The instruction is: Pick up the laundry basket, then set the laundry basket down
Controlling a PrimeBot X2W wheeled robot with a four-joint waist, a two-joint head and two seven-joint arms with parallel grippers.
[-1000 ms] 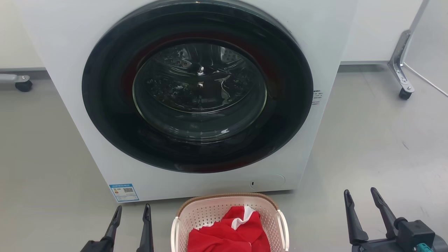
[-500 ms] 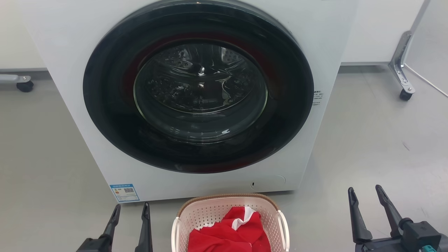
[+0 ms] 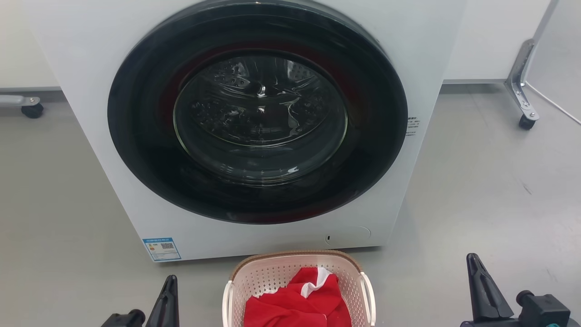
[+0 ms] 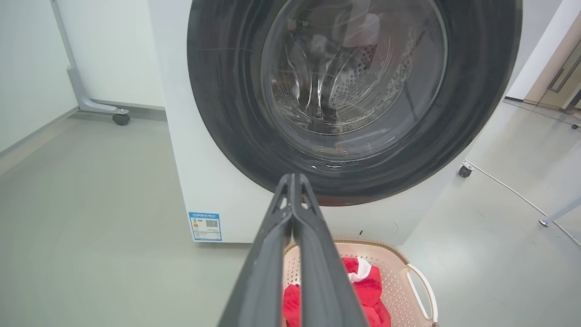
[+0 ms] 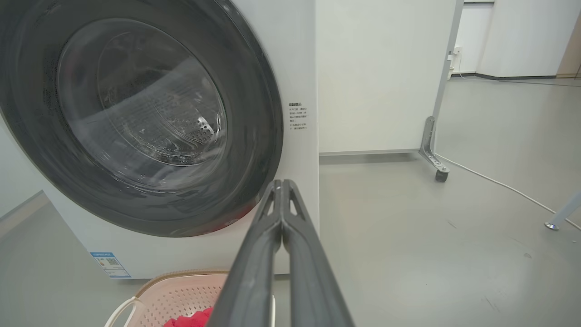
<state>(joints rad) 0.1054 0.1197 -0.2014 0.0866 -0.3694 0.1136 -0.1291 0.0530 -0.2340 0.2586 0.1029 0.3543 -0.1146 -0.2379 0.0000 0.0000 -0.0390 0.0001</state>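
Drawn together since before: left gripper (image 3: 171, 279), right gripper (image 3: 472, 257) (both empty); laundry basket (image 3: 268, 277) grounded.

Cream perforated laundry basket (image 3: 297, 277) sits upright, seemingly on floor, holding red cloth.

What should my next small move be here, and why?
Probably keep both grippers shut and move them: the left gripper and right gripper are shut, flanking the laundry basket on the floor, clear of its white side handles, so neither can grasp yet.

washing machine (image 3: 91, 68) front | blue QR-code label (image 3: 161, 249) sitting lower left, print unreadable | black small print (image 3: 411, 126) showing beside door, illegible
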